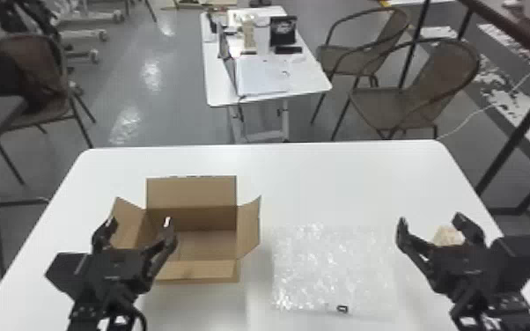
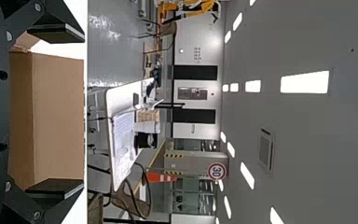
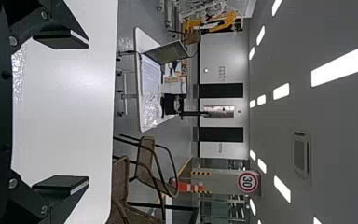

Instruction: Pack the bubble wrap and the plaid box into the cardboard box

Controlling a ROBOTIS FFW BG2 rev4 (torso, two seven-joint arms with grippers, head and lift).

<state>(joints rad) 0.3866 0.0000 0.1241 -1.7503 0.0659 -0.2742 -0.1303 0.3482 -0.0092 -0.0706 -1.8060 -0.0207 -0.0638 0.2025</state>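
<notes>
Head view: cardboard box beyond the left gripper, fingers apart; bubble wrap, dark-marked, left of the right gripper, also spread, a beige object behind.

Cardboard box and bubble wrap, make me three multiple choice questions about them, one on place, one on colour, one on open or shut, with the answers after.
1. Where is the bubble wrap in the head view?
A) Inside the box
B) On the table, right of the box
C) On a chair

2. What colour is the box?
A) Blue
B) Green
C) Brown

3. How is the box's top?
A) Open
B) Taped shut
C) Folded shut

1: B, the wrap lies flat on the white tabletop, beside the box.
2: C, its walls are plain brown card.
3: A, the back flap stands up and the inside shows.
</notes>
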